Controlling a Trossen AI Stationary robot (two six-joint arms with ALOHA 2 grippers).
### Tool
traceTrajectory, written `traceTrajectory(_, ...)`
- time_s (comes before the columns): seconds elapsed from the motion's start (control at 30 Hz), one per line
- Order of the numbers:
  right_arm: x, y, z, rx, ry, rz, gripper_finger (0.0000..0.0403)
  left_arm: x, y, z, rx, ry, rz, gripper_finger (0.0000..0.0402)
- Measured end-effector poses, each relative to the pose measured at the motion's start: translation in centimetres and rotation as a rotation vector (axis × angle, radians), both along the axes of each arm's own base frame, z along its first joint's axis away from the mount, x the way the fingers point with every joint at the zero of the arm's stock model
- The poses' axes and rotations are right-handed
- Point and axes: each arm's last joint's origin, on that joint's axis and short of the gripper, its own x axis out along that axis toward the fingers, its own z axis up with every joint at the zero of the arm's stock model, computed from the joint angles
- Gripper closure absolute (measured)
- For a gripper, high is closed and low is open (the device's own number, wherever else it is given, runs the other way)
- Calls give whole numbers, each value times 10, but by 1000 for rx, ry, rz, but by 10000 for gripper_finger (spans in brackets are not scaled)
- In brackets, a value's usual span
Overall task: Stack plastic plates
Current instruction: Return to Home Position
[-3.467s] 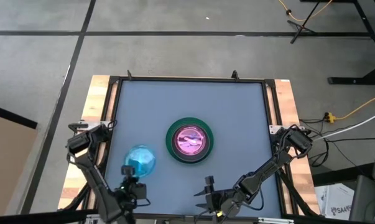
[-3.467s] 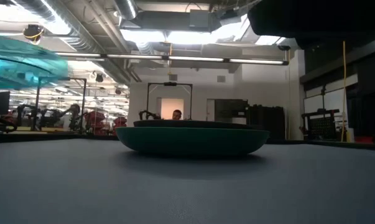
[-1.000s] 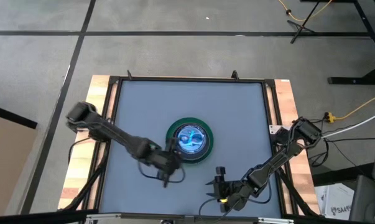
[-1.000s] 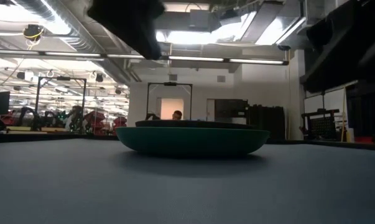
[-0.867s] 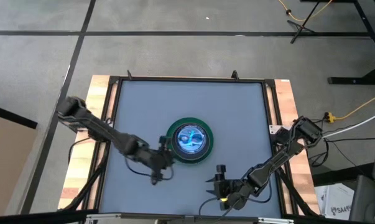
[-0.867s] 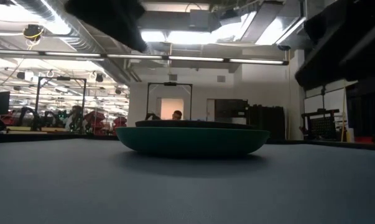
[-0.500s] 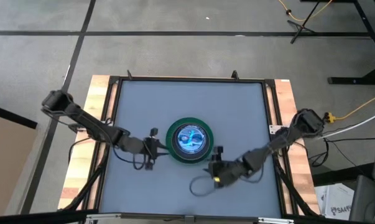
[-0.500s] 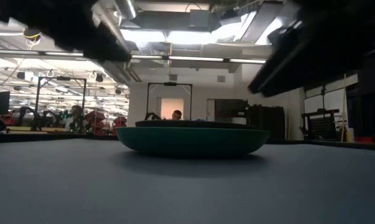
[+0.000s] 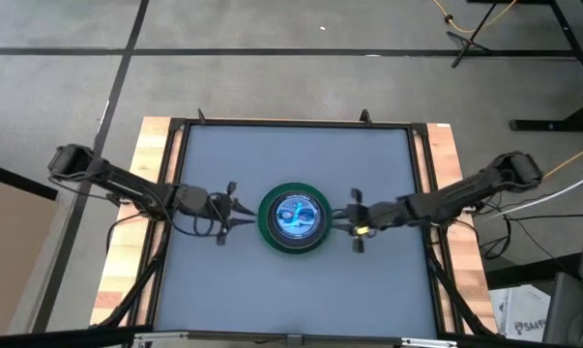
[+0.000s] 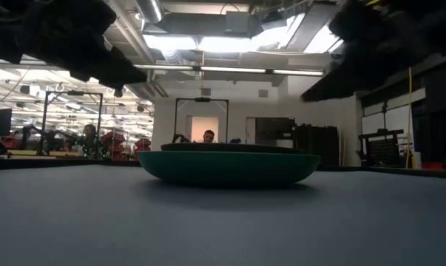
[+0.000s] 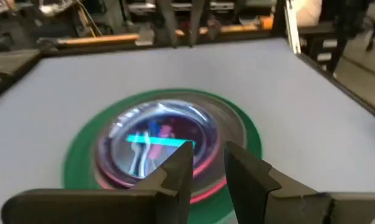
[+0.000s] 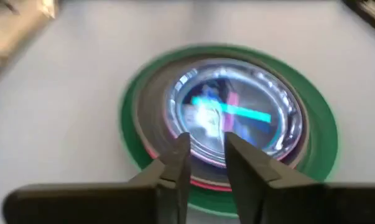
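The plates sit in one stack [image 9: 293,217] at the middle of the table: a large dark green plate [image 11: 75,162] at the bottom, a hot-pink rim above it, and a translucent blue plate [image 12: 237,112] on top. The green plate's base rests on the table [image 10: 228,167]. My left gripper [image 9: 243,213] hovers just left of the stack and points at it, touching nothing. My right gripper [image 9: 345,220] hovers just right of it, also pointing at it. In each wrist view the fingers [image 11: 178,174] [image 12: 175,165] stand close together with a narrow gap.
The grey table top [image 9: 291,155] is bare around the stack, with a dark frame and wooden side rails [image 9: 151,164]. Both arms reach in from the left and right edges above the stack's height. Beyond the far edge is a room with racks and a person [image 10: 209,136].
My left gripper has moved from the near-left side of the stack toward the table's far side and slightly to the right. My right gripper has swung from the near edge toward the far edge and to the right of the stack. Both have turned to face it. The stack stayed put.
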Motion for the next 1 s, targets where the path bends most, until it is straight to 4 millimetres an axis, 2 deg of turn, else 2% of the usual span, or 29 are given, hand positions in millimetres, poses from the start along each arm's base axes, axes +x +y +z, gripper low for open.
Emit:
traceTrajectory(0.23,-58,-18,-3,73,-196,-32,367,-27,27,2,-42,-108,77,317)
traceTrajectory(0.37,-82,-25,-9,107,-291,-38,396,-39,35,4,-45,-161,120,317)
traceTrajectory(0.47,-96,-29,-13,136,-361,-24,399,-46,38,3,-47,-176,142,317)
traceTrajectory(0.63,-111,-32,-20,168,-436,21,399,-57,44,-3,-82,-222,173,317)
traceTrajectory(0.77,-117,-32,-18,183,-449,66,401,-66,47,-13,-127,-246,177,317)
traceTrajectory(1.0,-122,-33,-12,175,-510,99,402,-74,44,-6,-167,-309,69,317)
